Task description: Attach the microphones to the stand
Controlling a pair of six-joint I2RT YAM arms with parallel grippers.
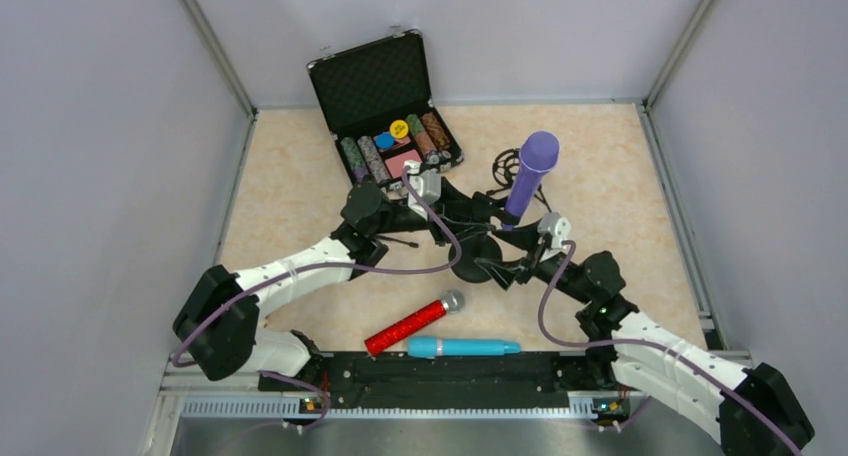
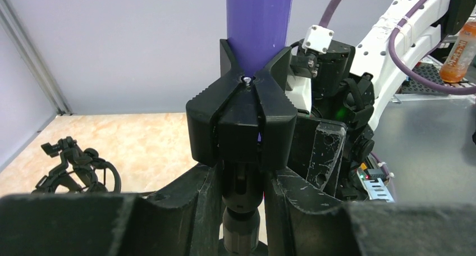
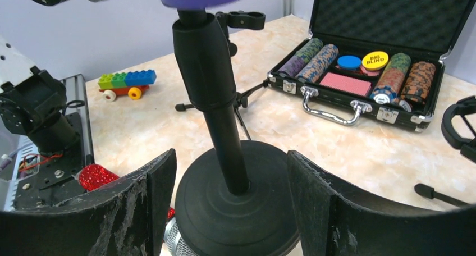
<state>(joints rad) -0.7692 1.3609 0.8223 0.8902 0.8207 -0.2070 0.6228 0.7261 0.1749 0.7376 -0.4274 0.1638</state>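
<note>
The purple microphone stands upright in the clip of the black stand, whose round base rests on the table. My left gripper is shut on the stand's neck just under the clip, with the purple body rising above. My right gripper is open, its fingers either side of the stand's pole. The glittery red microphone and the light blue one lie near the front edge. The red one's body also shows in the right wrist view.
An open black case of poker chips stands at the back, also in the right wrist view. A loose black holder lies behind the stand and shows in the left wrist view. A small tripod lies nearby.
</note>
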